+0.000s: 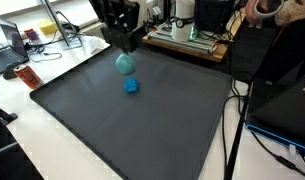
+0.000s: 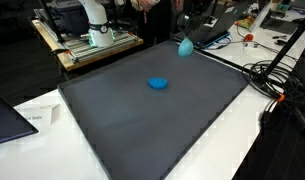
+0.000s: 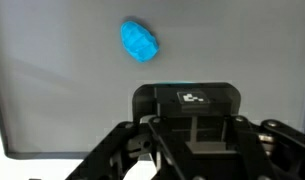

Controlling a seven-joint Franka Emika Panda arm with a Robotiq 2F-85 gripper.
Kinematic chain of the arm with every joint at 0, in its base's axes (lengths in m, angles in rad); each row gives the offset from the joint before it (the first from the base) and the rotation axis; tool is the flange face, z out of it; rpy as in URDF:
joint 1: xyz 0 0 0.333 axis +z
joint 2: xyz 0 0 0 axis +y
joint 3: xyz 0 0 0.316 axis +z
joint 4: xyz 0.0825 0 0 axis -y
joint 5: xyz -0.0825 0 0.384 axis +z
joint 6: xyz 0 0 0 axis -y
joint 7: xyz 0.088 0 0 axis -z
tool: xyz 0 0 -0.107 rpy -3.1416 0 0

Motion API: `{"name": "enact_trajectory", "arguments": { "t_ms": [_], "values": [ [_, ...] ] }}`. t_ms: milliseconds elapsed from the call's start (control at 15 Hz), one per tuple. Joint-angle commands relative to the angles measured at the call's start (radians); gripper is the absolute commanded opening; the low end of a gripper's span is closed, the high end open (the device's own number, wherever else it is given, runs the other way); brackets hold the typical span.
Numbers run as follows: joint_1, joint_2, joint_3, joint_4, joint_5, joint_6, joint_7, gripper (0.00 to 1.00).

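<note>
- Bench [image 1: 27,140]: pale surface at the lower left of the frame. It carries a dark mat [image 1: 152,130] that fills most of both exterior views.
- Cables [image 2: 277,78]: loose loops at the right of the frame, just off the mat's right edge.
- Hand [image 1: 123,46]: black, at the upper centre of the frame, over the far part of the mat. Its fingers are closed on the teal object. In the wrist view only its body and linkages show, across the lower frame.
- Teal object [image 1: 124,64]: rounded, directly below the hand, at or against the fingertips. It appears near the mat's top corner in both exterior views. It is clamped in the hand, held well above the mat.
- Blue lump [image 1: 132,86]: smaller, lying on the mat just below the teal object in the frame. In the wrist view it sits at the upper centre, apart from the hand.
- Fault, dropped load: if the hold on the teal object is shallow, a quick move could probably shake it loose. Being rounded, it would likely roll off the nearby mat edge.
- Fault, collision: a low sweep toward the frame centre could knock the blue lump away.
</note>
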Motion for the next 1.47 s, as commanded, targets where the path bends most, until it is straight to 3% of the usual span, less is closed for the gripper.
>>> {"name": "enact_trajectory", "arguments": {
  "t_ms": [0,600,1000,1067,1400],
  "values": [
    [0.026,0.146,-0.043,0.155,-0.056,-0.044,-0.020,0.22],
    [0.021,0.348,-0.091,0.319,-0.044,-0.190,-0.035,0.22],
    [0.012,0.362,-0.099,0.289,-0.034,-0.139,-0.031,0.22],
    [0.011,0.366,-0.100,0.289,-0.034,-0.138,-0.032,0.47],
    [0.014,0.368,-0.100,0.289,-0.034,-0.138,-0.031,0.47]
  ]
}}
